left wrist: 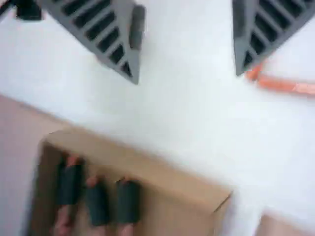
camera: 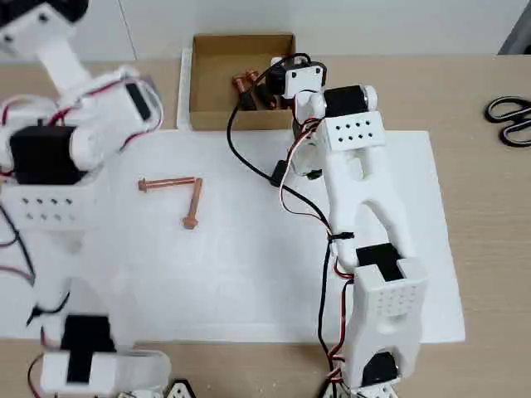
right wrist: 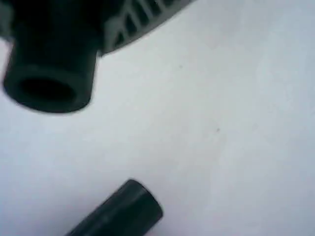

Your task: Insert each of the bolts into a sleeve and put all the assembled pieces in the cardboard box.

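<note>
**A:** Left side, quick?

**B:** My left claw (left wrist: 187, 71) hangs over the white sheet (left wrist: 187, 128). The fingers (left wrist: 118, 44) are spread wide with nothing between them. One bolt (left wrist: 285, 84) lies on the sheet just beside a fingertip.

**A:** Right side?

**B:** My right claw (right wrist: 59, 49) is clamped on a black sleeve (right wrist: 49, 83). The sleeve is up off the sheet, its open end facing the wrist camera. A second sleeve (right wrist: 123, 209) lies flat on the sheet, apart from the held one. From the high view my right arm (camera: 357, 166) stretches across the sheet, its wrist end at the right wall of the cardboard box (camera: 242, 38).

**A:** Loose bolts?

**B:** There are two bolts on the sheet, left of middle in the high view. One (camera: 170, 183) lies crosswise and the other (camera: 194, 203) slants down from its end, making an L. I can't tell if they touch.

**A:** Box contents?

**B:** The box sits on the desk (camera: 481, 207) at the sheet's far edge. The assembled pieces (camera: 249, 87) lie inside, toward its right wall. The left wrist view shows three of them side by side, with orange bolt ends sticking out of the black sleeves.

**A:** Anything else?

**B:** Scissors (camera: 508, 120) lie at the desk's right edge, well apart from everything.
</note>
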Controlling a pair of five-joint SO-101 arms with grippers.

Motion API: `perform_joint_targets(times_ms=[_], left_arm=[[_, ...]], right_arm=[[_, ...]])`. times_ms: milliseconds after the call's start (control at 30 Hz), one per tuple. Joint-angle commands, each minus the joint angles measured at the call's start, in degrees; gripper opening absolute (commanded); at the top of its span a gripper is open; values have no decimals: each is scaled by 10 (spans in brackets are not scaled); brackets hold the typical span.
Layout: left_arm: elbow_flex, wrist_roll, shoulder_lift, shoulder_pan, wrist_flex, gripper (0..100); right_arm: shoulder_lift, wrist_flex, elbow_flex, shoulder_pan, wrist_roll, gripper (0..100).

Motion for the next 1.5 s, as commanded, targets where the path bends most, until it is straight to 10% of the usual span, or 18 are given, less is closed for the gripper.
perform_joint_targets(times_ms=[0,267,600,1467], left_arm=[[136,9,-44,-23,-4,126],[355,24,-44,-33,-118,124],[510,296,15,-33,-331,123],[435,402,160,-35,-362,126]], right_arm=[[-34,3,-3,0,5,4],[-32,3,-3,-3,4,4],[-30,4,-3,-3,-11,4],[-30,4,-3,-3,-11,4]])
